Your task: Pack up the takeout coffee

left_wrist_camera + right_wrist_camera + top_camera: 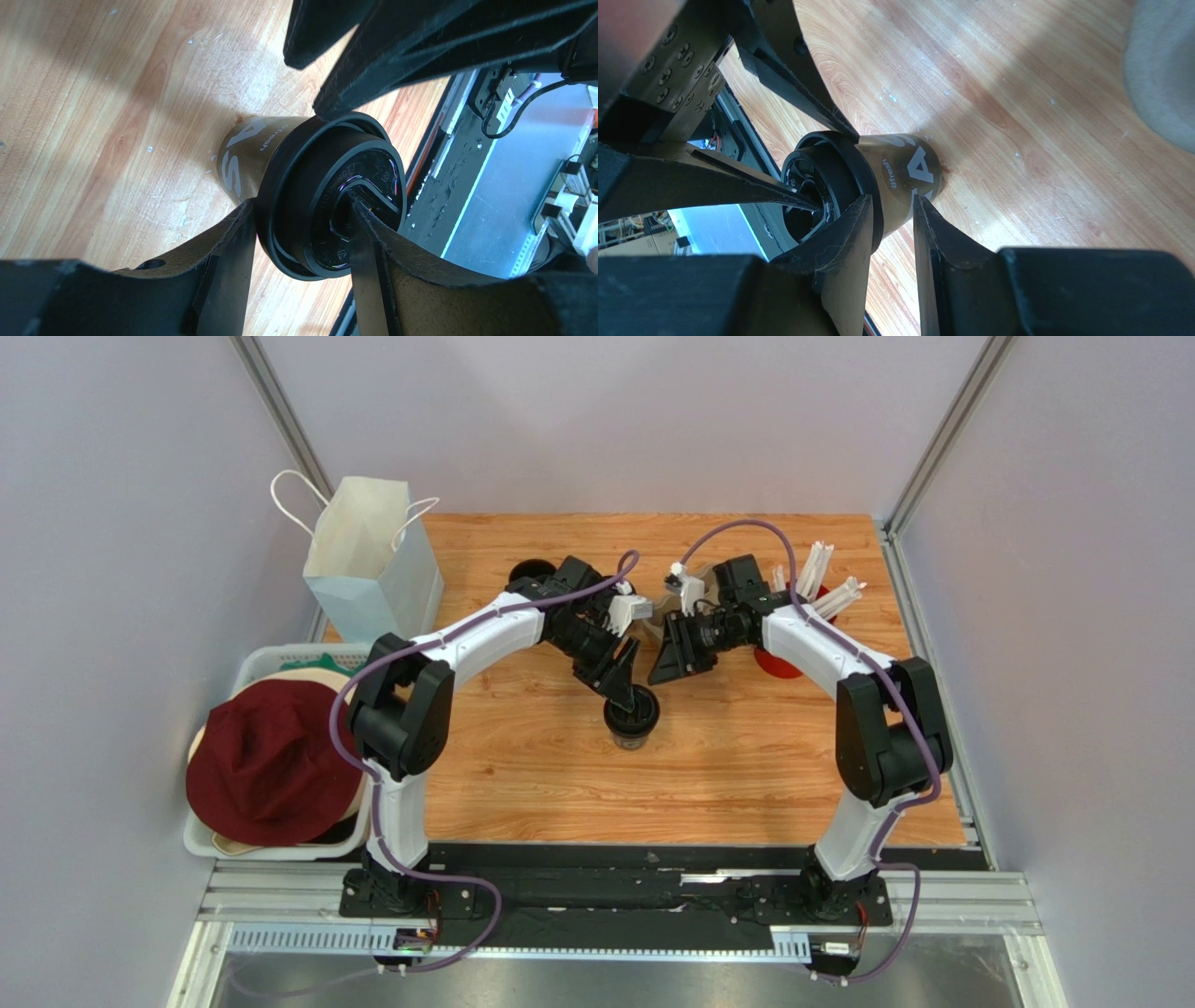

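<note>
The takeout coffee (631,723) stands upright mid-table: a dark cup (246,150) with white print and a round black lid (309,210). My left gripper (300,206) reaches down over it (627,695). One of its fingers (235,238) is against the outside of the lid's rim, the other (365,231) presses into the recess on the lid's top. My right gripper (889,199) comes in from the far right (657,669). Its jaws stand a narrow gap apart, tips close to the lid, with nothing clamped between them.
A white paper bag (368,553) stands open at the table's back left. A white basket (260,665) with a maroon hat (267,756) sits left of the table. A black round item (530,571) lies behind the left arm. A red object (776,667) and white sticks (828,591) are at the right.
</note>
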Robot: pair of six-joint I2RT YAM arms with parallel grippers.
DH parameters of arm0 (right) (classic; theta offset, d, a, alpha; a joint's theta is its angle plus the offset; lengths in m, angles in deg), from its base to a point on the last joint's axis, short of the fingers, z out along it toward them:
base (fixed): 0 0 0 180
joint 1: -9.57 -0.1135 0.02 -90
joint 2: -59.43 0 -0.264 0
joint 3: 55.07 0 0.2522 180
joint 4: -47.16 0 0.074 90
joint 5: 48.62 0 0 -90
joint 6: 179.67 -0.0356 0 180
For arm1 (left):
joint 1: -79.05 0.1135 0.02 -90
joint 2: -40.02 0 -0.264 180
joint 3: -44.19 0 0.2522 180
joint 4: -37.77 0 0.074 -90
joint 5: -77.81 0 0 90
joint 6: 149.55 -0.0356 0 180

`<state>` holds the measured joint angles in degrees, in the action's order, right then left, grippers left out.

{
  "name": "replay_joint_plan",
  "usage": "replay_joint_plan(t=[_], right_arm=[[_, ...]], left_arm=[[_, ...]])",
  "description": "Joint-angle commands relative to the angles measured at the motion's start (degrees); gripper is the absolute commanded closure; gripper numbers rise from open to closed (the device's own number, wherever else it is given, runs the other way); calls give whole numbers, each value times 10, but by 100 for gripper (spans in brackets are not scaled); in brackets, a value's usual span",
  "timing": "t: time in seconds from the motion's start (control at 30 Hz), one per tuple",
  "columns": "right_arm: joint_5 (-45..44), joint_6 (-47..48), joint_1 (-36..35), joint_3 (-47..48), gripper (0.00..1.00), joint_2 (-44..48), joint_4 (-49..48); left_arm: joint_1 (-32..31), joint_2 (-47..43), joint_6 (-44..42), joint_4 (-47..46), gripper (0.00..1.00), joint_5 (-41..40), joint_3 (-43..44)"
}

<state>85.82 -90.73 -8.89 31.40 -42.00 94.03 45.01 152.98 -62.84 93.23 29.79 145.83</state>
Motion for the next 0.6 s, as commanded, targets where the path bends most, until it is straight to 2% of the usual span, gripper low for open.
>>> replay_joint_plan(t=[0.0, 0.57], right_arm=[[5, 4, -12, -6, 69, -3, -15], [-14, 23, -35, -9, 67, 5, -4]], left_arm=[[-5, 40, -49, 4, 45, -112, -27], [-5, 40, -49, 3, 45, -117, -31]])
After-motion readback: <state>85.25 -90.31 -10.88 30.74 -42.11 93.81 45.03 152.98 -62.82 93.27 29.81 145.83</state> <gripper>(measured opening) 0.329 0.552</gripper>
